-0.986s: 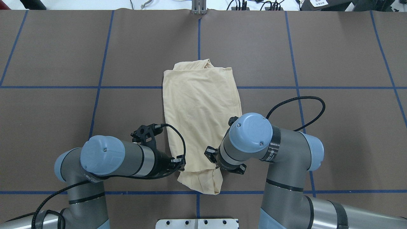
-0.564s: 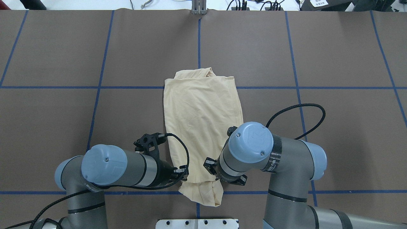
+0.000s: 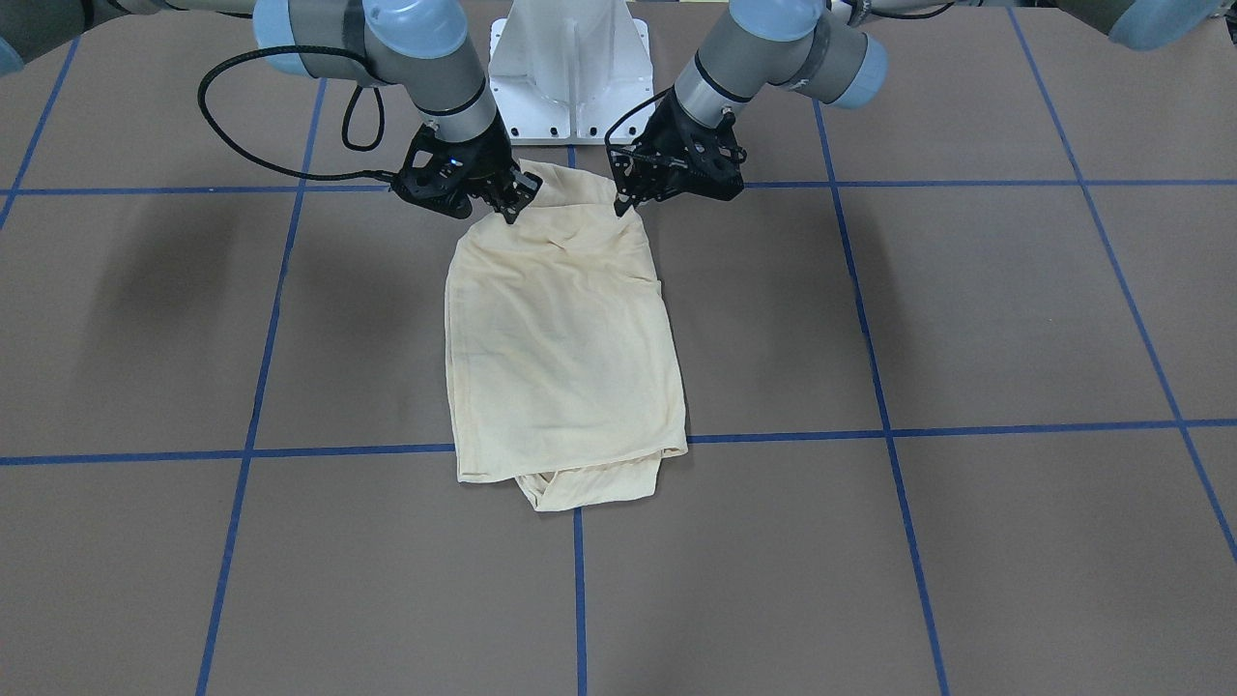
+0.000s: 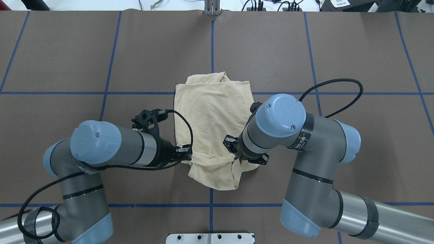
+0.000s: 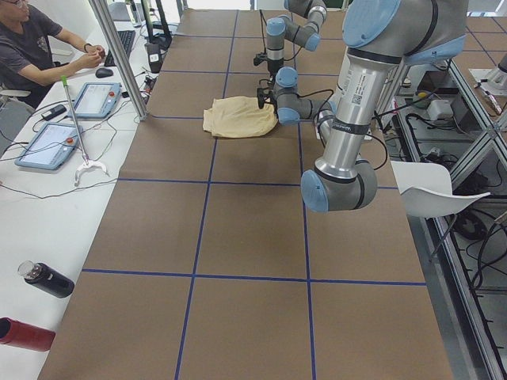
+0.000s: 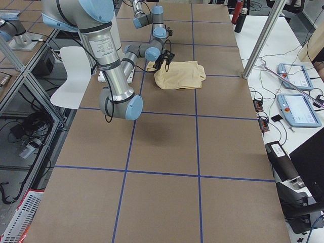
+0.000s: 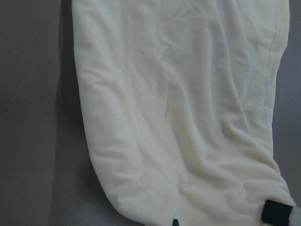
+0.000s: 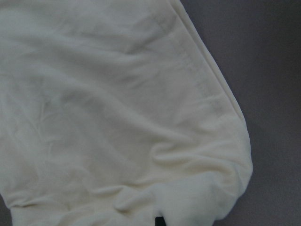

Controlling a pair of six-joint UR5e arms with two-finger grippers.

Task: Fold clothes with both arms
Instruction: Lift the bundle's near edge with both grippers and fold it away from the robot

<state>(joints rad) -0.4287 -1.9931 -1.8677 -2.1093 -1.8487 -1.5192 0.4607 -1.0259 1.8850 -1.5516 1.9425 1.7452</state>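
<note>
1. One T-shirt (image 4: 213, 112), pale cream-yellow, folded to a narrow panel. It lies at the middle of the brown table (image 4: 356, 51), with its robot-side end raised and bunched between the two grippers.
2. Overhead view: the right arm (image 4: 318, 135) hides its own fingertips under its wrist. The gathered end of the cloth droops toward the robot.
3. Front-facing view: both pairs of fingertips are exposed, one at each side of the cloth's robot-side end. At the far end an under-layer pokes out past the top layer.
4. The left gripper (image 3: 623, 201): fingers pressed together on one side of the cloth, pinching it.
5. The right gripper (image 3: 509, 205): likewise clamped on the other side.
6. Left wrist view: a black fingertip (image 7: 277, 213) sits against the fabric, and a stitched hem runs alongside.
7. Left side view only: a person (image 5: 40, 47) seated at a side desk.
</note>
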